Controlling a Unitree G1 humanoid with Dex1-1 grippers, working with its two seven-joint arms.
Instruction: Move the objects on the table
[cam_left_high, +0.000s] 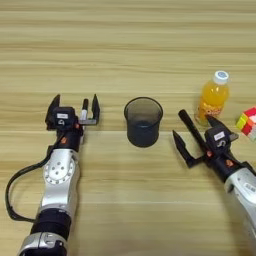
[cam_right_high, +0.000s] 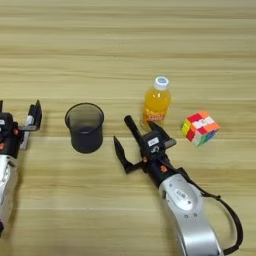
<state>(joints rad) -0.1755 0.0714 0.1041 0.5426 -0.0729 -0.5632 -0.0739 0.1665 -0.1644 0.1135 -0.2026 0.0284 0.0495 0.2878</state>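
Puzzle cube (cam_left_high: 248, 122) cut by left-eye right edge; left gripper's (cam_right_high: 17, 120) grasp unclear.

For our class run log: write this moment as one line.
left end effector: open, marker between fingers | right end effector: open, marker between fingers, between cup and bottle | cube: right, untouched

The light is bright and even over the table (cam_left_high: 125, 45). Shadows are small and soft, close under the cup (cam_left_high: 143, 121) and bottle (cam_left_high: 213, 97). Everything looks a little blurry

The wooden table (cam_left_high: 125, 45) bears a cup (cam_left_high: 143, 121), juice bottle (cam_left_high: 214, 97) and puzzle cube (cam_right_high: 199, 128).
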